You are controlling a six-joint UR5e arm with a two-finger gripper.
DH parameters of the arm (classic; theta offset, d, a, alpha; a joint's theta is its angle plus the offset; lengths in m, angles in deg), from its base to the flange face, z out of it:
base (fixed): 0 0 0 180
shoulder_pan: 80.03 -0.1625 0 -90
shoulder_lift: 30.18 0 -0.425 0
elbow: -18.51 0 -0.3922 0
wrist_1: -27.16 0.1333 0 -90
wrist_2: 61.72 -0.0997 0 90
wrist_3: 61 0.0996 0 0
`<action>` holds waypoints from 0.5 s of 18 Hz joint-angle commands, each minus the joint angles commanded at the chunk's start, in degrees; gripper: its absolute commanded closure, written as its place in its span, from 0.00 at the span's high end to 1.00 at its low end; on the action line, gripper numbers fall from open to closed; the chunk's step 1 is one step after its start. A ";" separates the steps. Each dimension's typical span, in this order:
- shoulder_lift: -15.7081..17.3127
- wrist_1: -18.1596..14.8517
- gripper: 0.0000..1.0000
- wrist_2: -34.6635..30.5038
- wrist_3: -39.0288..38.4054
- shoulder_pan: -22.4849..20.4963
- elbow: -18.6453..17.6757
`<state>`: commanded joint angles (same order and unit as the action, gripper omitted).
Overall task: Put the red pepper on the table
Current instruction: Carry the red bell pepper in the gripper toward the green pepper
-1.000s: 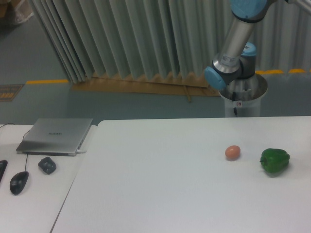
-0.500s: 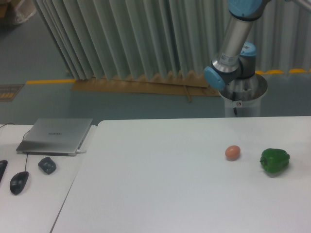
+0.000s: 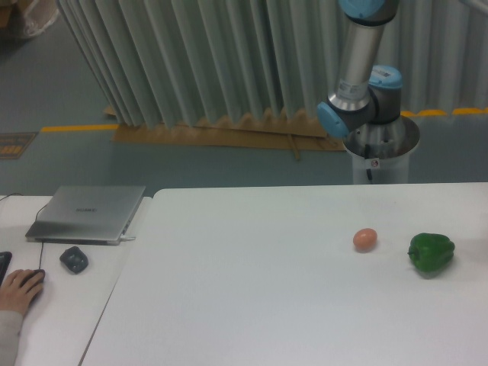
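The red pepper is out of view. The white table (image 3: 252, 290) fills the lower middle and right of the camera view. Behind its far edge stands the robot arm (image 3: 357, 84), rising out of the top of the frame; only its silver links and blue joints show. The gripper itself is not in view.
A green pepper (image 3: 431, 253) lies near the table's right edge, with a small orange-brown egg (image 3: 365, 239) to its left. A narrower desk on the left carries a closed laptop (image 3: 88, 213), a dark small object (image 3: 74, 259) and a mouse under a person's hand (image 3: 17, 288).
The arm's upper link has swung left and stands more upright. A person's hand has come in at the lower left and covers the mouse.
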<state>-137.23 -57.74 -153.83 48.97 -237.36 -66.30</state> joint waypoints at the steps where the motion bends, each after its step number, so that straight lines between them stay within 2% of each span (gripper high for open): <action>1: 0.00 0.00 0.20 0.87 -1.50 0.88 0.09; 6: 0.18 0.44 0.20 5.01 -10.28 5.45 0.09; 7: -0.17 0.70 0.20 5.45 -14.04 7.11 0.09; 9: -0.70 3.23 0.20 5.63 -18.28 8.70 0.09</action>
<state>-137.94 -54.51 -148.21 30.69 -228.66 -66.21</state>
